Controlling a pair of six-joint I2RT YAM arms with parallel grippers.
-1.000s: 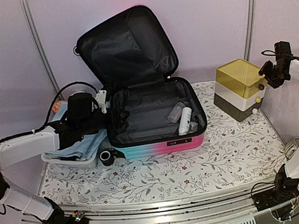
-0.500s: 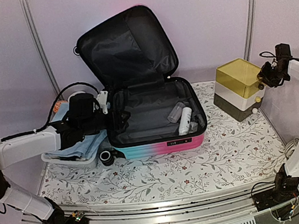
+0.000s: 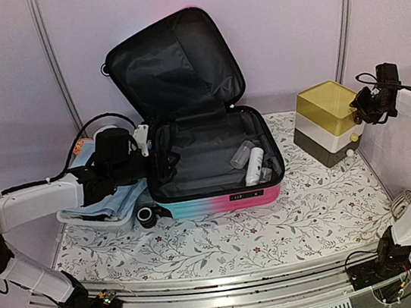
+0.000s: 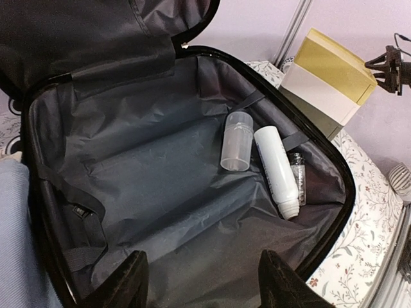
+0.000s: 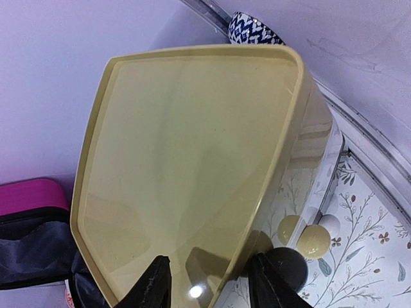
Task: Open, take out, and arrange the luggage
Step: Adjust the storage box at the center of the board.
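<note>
The luggage (image 3: 219, 198) lies open on the table, its lid (image 3: 173, 63) standing upright with black lining. Inside at the right lie a clear capped bottle (image 4: 234, 142), a white bottle (image 4: 276, 170) and a small clear vial (image 4: 297, 176). My left gripper (image 3: 148, 153) hovers at the luggage's left rim; in the left wrist view it (image 4: 202, 282) is open and empty over the lining. My right gripper (image 3: 360, 108) is beside the yellow-topped drawer box (image 3: 329, 121); in the right wrist view it (image 5: 209, 282) is open, straddling the edge of the yellow top (image 5: 192, 160).
A white basket (image 3: 84, 215) holding blue cloth (image 3: 113, 201) stands left of the luggage, under my left arm. The drawer box has round knobs (image 5: 311, 240) on its front. A blue-and-white patterned object (image 5: 253, 29) sits behind the box. Walls close the back and sides.
My right gripper has moved a little left and down, closer to the drawer box's top. My left arm and the luggage have not moved.
</note>
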